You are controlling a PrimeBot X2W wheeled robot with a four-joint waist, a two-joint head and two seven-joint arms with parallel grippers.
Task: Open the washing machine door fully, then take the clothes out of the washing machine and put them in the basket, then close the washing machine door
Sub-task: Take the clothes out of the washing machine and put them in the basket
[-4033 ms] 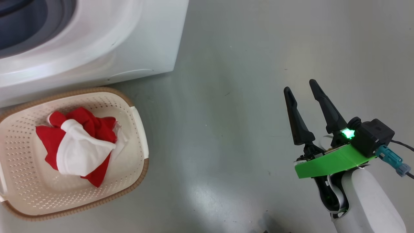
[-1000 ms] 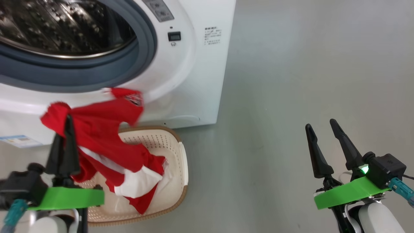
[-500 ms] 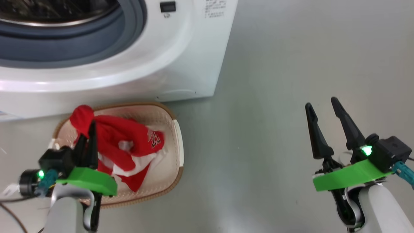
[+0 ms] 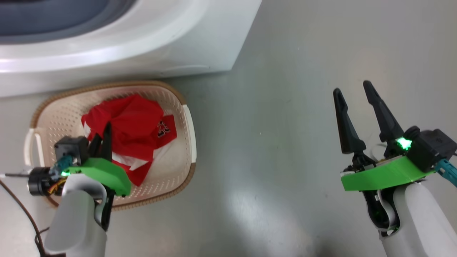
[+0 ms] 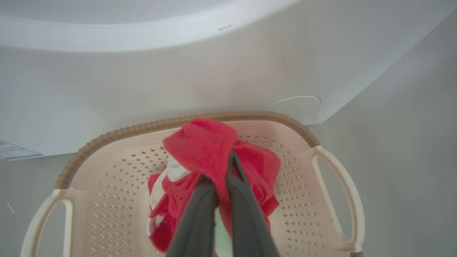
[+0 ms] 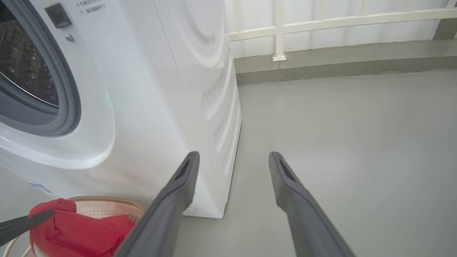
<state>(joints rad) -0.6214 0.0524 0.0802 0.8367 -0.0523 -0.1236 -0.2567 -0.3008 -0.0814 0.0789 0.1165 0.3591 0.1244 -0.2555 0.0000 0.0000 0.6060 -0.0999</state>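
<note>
Lower left: bright red-and-white fabric clothes [image 4: 134, 121] are clamped by the left gripper [image 4: 103, 132] inside the cream perforated plastic basket [image 4: 107, 85]; right gripper [image 4: 352, 87], lower right, is held wide, empty. Release is advised mid-basket, short of the white washing machine [image 4: 142, 46] above.

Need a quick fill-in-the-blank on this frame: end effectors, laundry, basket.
The left end effector is ____ on the clothes.
The right end effector is ____, holding nothing.
The basket stands right in front of the white ____.
The clothes are mainly ____ in colour.
Missing words: shut; open; washing machine; red.
</note>
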